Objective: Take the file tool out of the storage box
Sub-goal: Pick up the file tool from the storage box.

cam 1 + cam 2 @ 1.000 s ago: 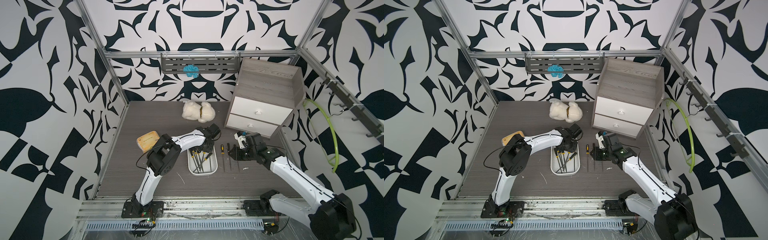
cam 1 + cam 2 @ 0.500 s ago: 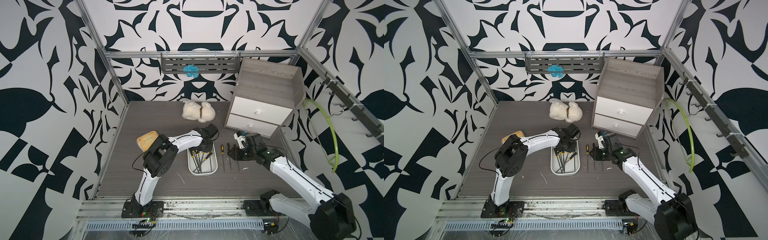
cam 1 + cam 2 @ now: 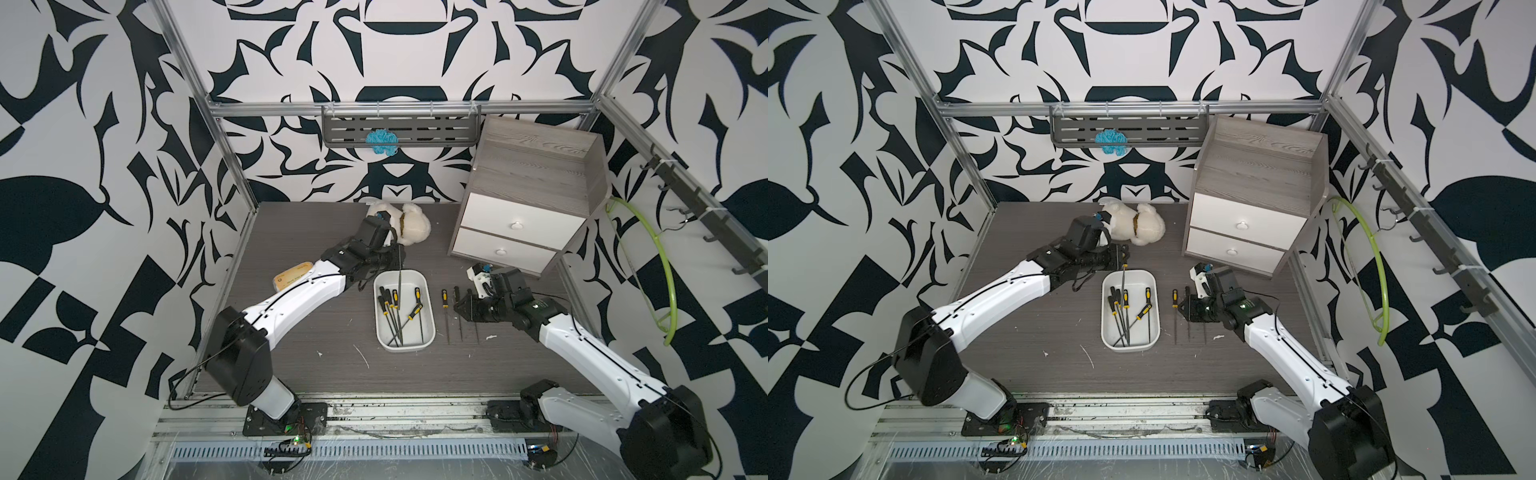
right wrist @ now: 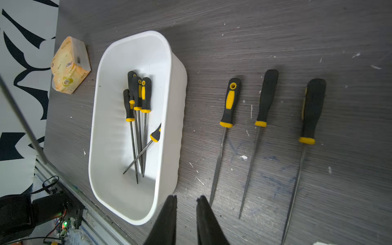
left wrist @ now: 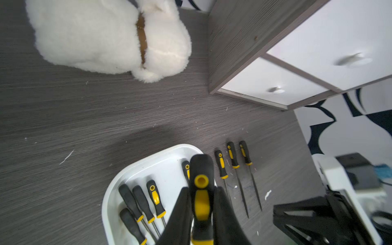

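The left gripper (image 5: 201, 191) is clamped on the handle of the file tool (image 5: 200, 165), its shaft hanging over the storage box (image 3: 409, 277) directly beneath, where several files (image 3: 390, 307) lie. So the lift seems underway but not cleared, with three files (image 3: 460, 316) laid out on the table (image 3: 332, 365) beyond.

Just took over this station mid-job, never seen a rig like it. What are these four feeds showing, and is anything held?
Two robot arms, left and right, stand at a grey table. Both top views look down on the whole scene; each wrist view rides on an arm, looking past its tool. The left tool grips a black-and-yellow file by its handle, hanging over the white storage box, where several files lie. Three files lie in a row beside it. The right tool hovers near them, slightly open, empty. Behind: a cabinet, a plush toy, a yellow packet.
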Robot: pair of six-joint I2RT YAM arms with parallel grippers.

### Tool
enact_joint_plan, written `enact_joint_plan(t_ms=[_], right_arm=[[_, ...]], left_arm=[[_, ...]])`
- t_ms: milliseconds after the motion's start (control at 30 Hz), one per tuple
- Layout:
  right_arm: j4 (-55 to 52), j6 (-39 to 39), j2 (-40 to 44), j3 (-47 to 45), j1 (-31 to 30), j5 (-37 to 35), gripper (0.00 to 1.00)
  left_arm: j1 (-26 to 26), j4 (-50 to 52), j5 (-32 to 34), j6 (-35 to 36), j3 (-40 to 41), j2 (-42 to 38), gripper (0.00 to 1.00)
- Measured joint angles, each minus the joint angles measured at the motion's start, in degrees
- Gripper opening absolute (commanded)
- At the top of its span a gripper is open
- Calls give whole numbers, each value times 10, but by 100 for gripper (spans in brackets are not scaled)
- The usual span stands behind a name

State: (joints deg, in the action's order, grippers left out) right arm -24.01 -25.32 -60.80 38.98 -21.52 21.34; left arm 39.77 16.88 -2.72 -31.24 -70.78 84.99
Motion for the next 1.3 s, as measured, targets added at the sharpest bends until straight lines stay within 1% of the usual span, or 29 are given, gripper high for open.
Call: enact_joint_plan(t_ms=[100,233,333,400,500,633,867,1000,1200,1300], right_arm=[[5,0,0,-1,0,8,22],[30,-1,0,-8,-4,36,22],[57,-5,0,-14,-19,63,22],[95,-16,0,-23,-38,90,22],[144,-32,0,-30,-84,115,24],[186,-46,-1,-28,-143,121,31],[214,-73,-62,20,-224,123,33],[224,-79,-81,38,-247,122,34],[233,-82,-113,58,-255,118,34],[234,-82,-128,62,-256,112,30]], left_arm=[[0,-27,-19,-9,51,-57,1],[0,-78,-51,-27,122,-112,1],[-2,-105,-64,-39,174,-150,1],[-2,-110,-68,-40,189,-167,1],[-3,-120,-71,-39,192,-180,1],[-3,-130,-74,-39,193,-187,1],[-3,-131,-74,-39,194,-188,0],[-3,-131,-74,-39,194,-188,0],[-3,-131,-74,-39,194,-181,0],[-3,-131,-74,-39,194,-178,0]])
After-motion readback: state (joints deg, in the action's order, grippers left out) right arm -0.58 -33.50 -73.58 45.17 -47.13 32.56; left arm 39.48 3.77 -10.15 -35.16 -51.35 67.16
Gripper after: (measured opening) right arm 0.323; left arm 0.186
